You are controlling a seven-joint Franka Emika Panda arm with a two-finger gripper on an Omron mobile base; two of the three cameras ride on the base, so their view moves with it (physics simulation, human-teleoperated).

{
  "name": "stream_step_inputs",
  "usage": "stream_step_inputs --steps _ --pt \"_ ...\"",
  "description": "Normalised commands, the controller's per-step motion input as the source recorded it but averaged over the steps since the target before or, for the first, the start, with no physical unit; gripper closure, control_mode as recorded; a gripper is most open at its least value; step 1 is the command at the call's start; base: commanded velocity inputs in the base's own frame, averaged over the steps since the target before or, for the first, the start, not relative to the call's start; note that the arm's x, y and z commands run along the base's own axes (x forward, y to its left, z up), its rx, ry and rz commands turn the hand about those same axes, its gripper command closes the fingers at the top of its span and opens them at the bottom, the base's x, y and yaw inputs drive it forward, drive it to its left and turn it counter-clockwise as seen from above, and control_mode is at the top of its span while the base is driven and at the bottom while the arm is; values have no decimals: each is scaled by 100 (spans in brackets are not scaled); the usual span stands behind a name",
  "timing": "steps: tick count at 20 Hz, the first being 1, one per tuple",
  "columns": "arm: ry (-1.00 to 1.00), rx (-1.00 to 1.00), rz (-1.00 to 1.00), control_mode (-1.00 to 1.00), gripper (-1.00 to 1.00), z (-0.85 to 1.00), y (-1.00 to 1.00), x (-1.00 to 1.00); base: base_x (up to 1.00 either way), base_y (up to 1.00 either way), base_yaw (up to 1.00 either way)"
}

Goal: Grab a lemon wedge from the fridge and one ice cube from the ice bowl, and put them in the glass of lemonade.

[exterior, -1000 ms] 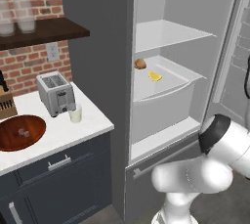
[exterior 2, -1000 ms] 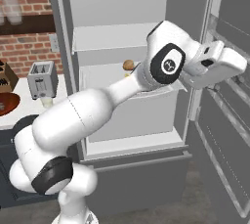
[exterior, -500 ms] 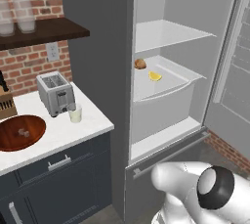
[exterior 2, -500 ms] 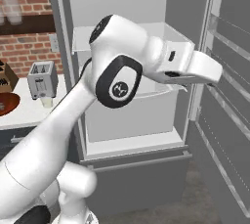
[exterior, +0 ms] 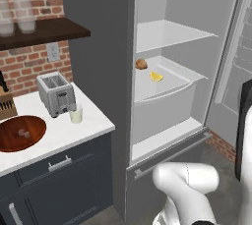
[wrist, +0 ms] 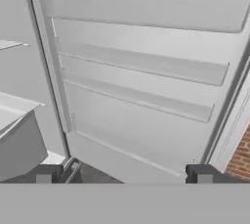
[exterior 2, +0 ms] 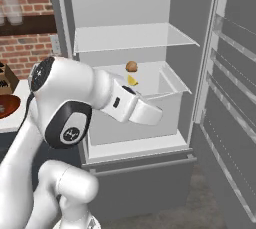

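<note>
Fingers wide apart, empty. Lemon wedge on fridge shelf: tiny, light, slick; best pinched across flat faces.

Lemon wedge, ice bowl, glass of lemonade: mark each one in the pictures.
lemon wedge (exterior: pixel 156 76): left base view, middle of the yellow wedge.
ice bowl (exterior: pixel 34 133): left base view, bare inner wall.
glass of lemonade (exterior: pixel 76 114): left base view, side of the tumbler.

Glossy white rounded arm links; dark grey circular joint cap, small white emblem; dark fingertips.
</note>
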Motion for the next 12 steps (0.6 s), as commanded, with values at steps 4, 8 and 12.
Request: stream_step_inputs --steps 4,8,12 --pt "-17 19 19 -100 -100 -20 100 0 0 0 0" --pt "-1 10 22 -100 -100 0 100 0 0 0 0" --pt "7 1 18 -100 -100 15 100 -27 0 0 0"
